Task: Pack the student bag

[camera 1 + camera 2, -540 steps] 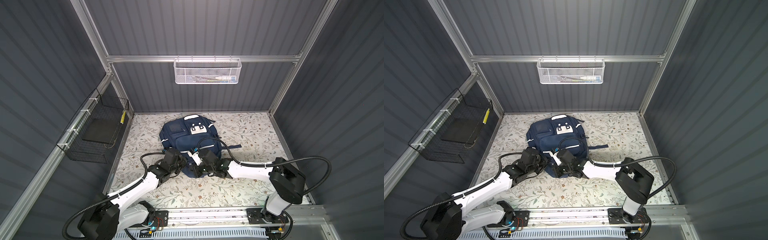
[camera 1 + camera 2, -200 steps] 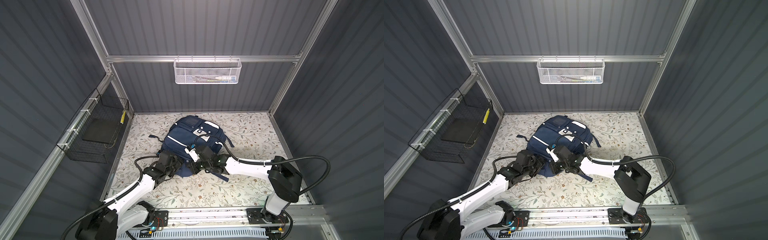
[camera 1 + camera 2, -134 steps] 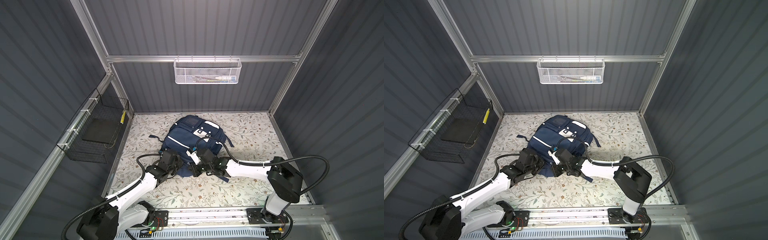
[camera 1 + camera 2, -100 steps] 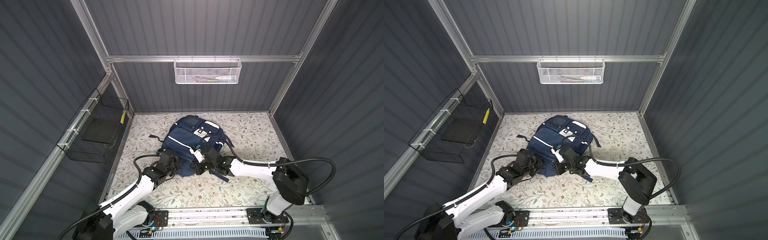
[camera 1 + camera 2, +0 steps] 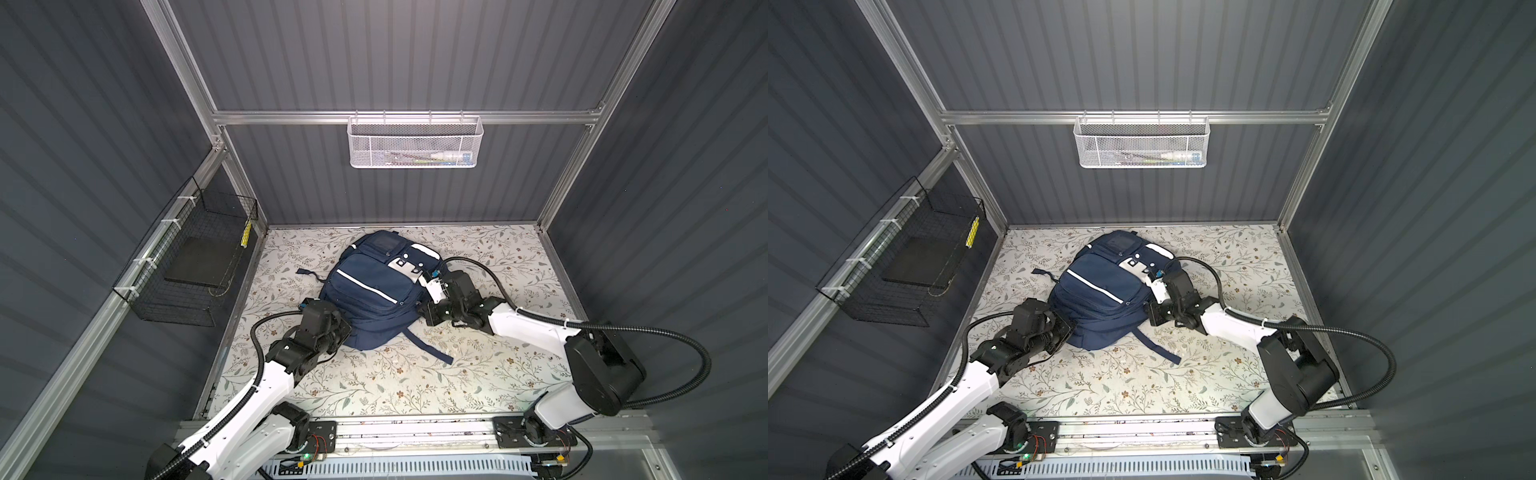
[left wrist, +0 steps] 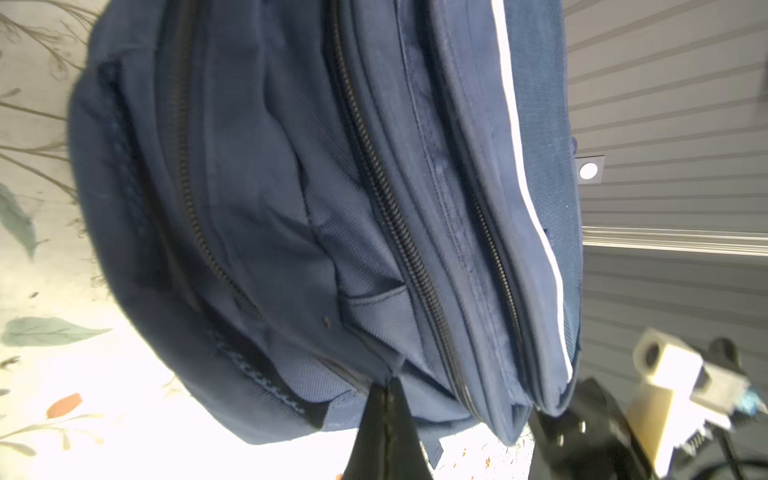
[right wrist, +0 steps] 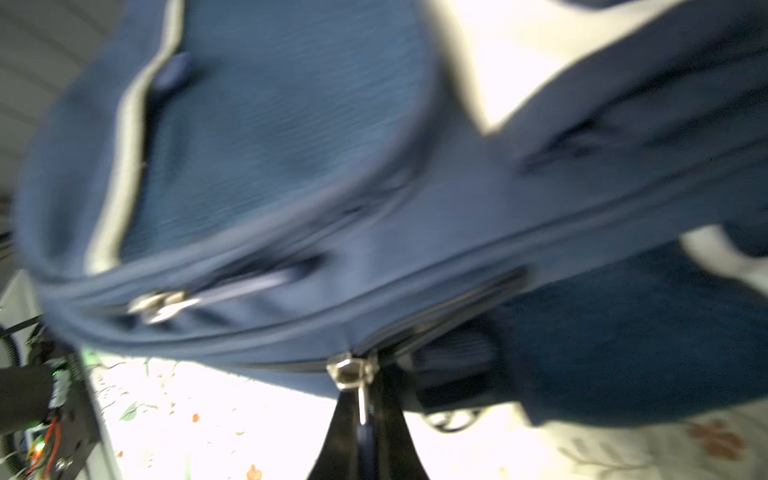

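Both closed | left tool point(image 6: 388, 388) touching student bag point(image 5: 370, 291) | right tool point(image 7: 362, 409) gripping zipper pull point(image 7: 363, 401)

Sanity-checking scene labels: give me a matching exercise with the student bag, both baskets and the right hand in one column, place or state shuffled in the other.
Things:
1. student bag
2. white mesh basket
3. black wire basket
4. right hand

Place or state:
A. hung on the left wall
B. shut on a zipper pull
C. lying on the floral mat
D. hung on the back rail

Pairs: 1-C, 2-D, 3-A, 4-B
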`<state>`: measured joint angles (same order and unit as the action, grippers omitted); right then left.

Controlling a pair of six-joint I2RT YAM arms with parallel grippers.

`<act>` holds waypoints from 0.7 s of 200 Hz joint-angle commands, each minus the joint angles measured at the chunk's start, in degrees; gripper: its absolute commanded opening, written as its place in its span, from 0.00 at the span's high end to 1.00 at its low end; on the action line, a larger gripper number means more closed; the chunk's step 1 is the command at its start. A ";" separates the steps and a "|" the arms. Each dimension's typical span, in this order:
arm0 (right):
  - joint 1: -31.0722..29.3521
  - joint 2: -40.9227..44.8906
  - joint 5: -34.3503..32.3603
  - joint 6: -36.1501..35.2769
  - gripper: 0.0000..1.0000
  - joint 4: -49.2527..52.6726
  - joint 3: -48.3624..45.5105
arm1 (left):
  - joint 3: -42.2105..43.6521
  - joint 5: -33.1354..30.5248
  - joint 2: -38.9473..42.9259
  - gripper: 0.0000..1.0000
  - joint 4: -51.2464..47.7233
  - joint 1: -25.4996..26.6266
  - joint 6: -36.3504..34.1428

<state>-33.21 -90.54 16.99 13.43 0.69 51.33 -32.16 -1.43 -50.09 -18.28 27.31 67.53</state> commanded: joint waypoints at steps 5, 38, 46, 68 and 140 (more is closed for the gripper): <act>7.58 -3.21 -9.55 -2.34 1.00 6.88 2.94 | 0.10 -7.21 1.33 1.00 -5.64 -2.44 -1.89; 9.51 -4.19 -9.90 -5.80 1.00 8.91 4.86 | 1.78 -2.10 1.10 1.00 2.28 0.28 -1.00; 9.48 -3.33 -11.40 -5.82 1.00 8.47 4.05 | 1.50 -3.42 0.46 1.00 3.84 3.69 -0.12; 13.49 -2.40 -14.23 -2.57 1.00 9.12 3.80 | -1.61 -8.10 -3.21 1.00 4.63 13.34 2.05; 15.24 8.50 -21.88 -2.31 0.23 6.37 -0.63 | -6.87 -4.73 -15.74 0.22 23.64 26.56 -6.29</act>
<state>-17.52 -87.26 4.54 10.52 7.66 53.65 -32.86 -6.11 -64.95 1.93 53.25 69.12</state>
